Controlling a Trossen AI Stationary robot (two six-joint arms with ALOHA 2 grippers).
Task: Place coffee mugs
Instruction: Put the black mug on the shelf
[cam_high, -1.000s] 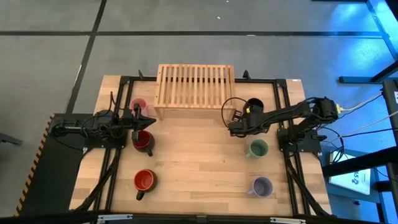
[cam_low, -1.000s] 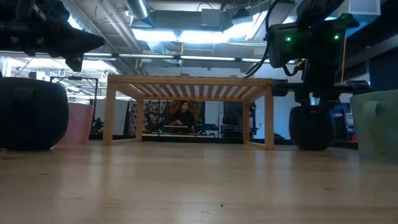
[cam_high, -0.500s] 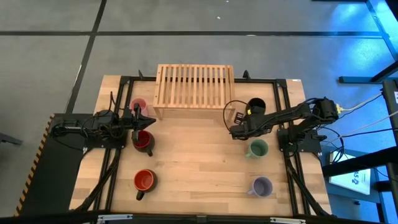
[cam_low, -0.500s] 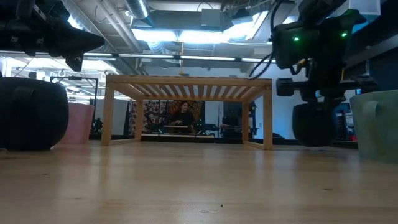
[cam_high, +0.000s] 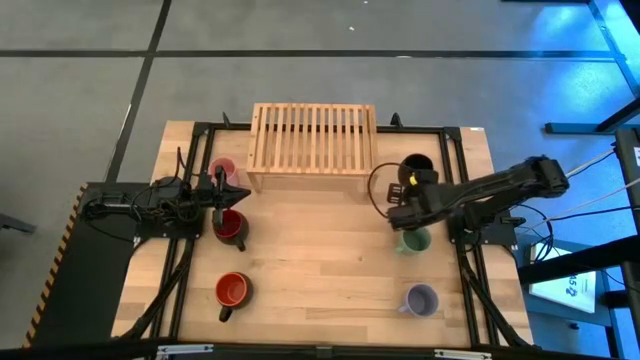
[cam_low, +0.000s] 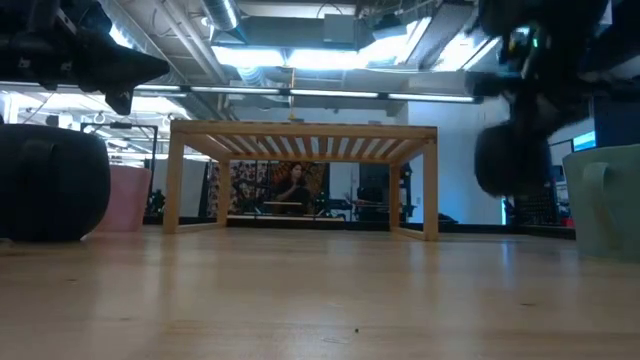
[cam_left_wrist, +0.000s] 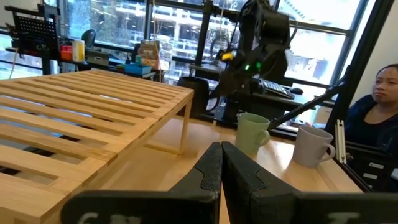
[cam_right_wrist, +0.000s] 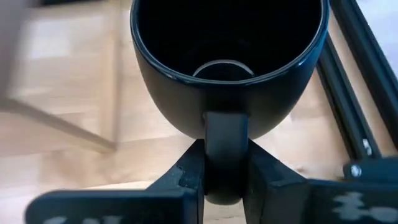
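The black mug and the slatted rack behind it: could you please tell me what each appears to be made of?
The black mug, held by its handle in the right pincer, looks like glazed ceramic: its rim shows glossy highlights. The slatted rack looks like pale unfinished wood, with visible grain.

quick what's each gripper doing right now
Left gripper: shut, holding nothing, over the dark red mug.
Right gripper: shut on the black mug by its handle.

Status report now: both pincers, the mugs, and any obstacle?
Right pincer shut on black mug handle, right of wooden rack. Left pincer shut, idle by dark red mug. Green mug sits directly beneath right arm.
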